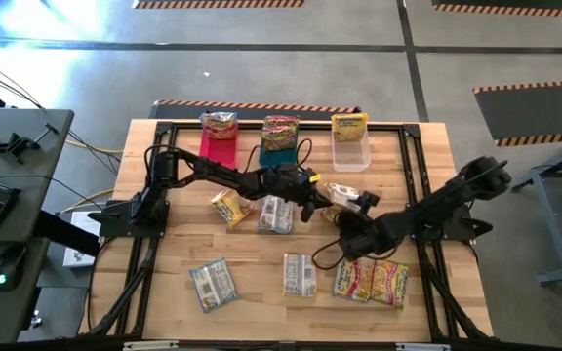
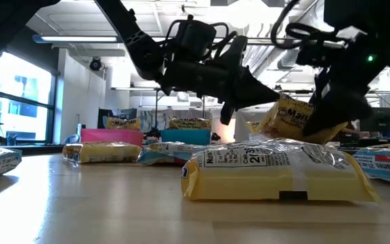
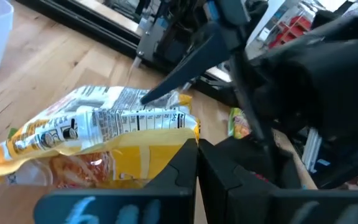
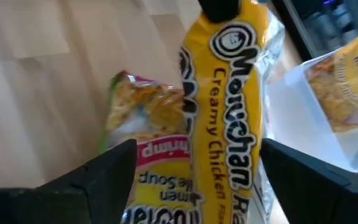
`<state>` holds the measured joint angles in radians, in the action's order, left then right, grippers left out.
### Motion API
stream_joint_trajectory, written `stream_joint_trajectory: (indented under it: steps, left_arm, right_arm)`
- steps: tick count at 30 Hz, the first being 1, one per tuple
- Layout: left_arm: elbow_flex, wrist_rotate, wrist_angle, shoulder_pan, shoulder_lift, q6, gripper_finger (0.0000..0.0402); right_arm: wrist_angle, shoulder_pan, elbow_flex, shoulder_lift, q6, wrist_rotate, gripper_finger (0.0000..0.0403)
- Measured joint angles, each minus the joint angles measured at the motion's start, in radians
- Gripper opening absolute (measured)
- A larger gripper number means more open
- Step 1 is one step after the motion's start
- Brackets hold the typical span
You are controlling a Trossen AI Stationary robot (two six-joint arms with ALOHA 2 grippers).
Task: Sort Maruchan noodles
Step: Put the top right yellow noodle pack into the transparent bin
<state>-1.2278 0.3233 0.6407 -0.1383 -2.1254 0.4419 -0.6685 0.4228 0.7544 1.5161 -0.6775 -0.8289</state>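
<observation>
One yellow crinkly plastic noodle packet point(image 1: 338, 191) point(image 4: 229, 112) up off the wooden desk point(image 1: 164, 312), near its middle, printed "Creamy Chicken". Pinched at one end by the left tool point(image 1: 312, 203) point(image 3: 197, 168), fingers pressed together on the wrapper. Flanked by the right tool point(image 1: 351, 210) point(image 4: 194, 155), fingers spread wide on either side of the packet; contact with them impossible to tell.

Seven more flat packets loose on the desk: a shrimp one under the held packet, a yellow one point(image 1: 230, 207) and a silvery one point(image 1: 275, 214) under the left arm, two silvery ones point(image 1: 213, 285) point(image 1: 299, 275) nearer the front edge, two orange-red ones point(image 1: 355, 278) point(image 1: 390, 283) side by side and touching below the right arm.

Along the far edge, in a row: pink plastic bin point(image 1: 220, 156), blue plastic bin point(image 1: 279, 161), clear plastic bin point(image 1: 350, 161), each with one packet in it.
</observation>
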Motion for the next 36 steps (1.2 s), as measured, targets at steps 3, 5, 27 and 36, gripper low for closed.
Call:
stream_joint_trajectory:
  steps: [3,5,27,36]
  left_arm:
    - [0.000,0.007,-0.004,0.000,0.000,0.002,0.0000]
    - [0.000,0.008,0.001,0.000,0.000,0.002,0.0000]
    - [0.025,0.190,0.002,-0.069,0.087,-0.063,0.0048]
    - [0.291,0.144,0.134,-0.132,0.301,-0.208,0.0044]
  right_arm:
    - [-0.006,-0.012,0.000,0.027,-0.017,-0.039,0.0313]
    - [-0.009,-0.025,0.000,0.032,-0.034,-0.045,0.0297]
    - [-0.117,-0.084,0.084,-0.056,0.068,0.044,0.0104]
    - [-0.302,-0.301,0.258,-0.215,0.477,0.187,0.0086]
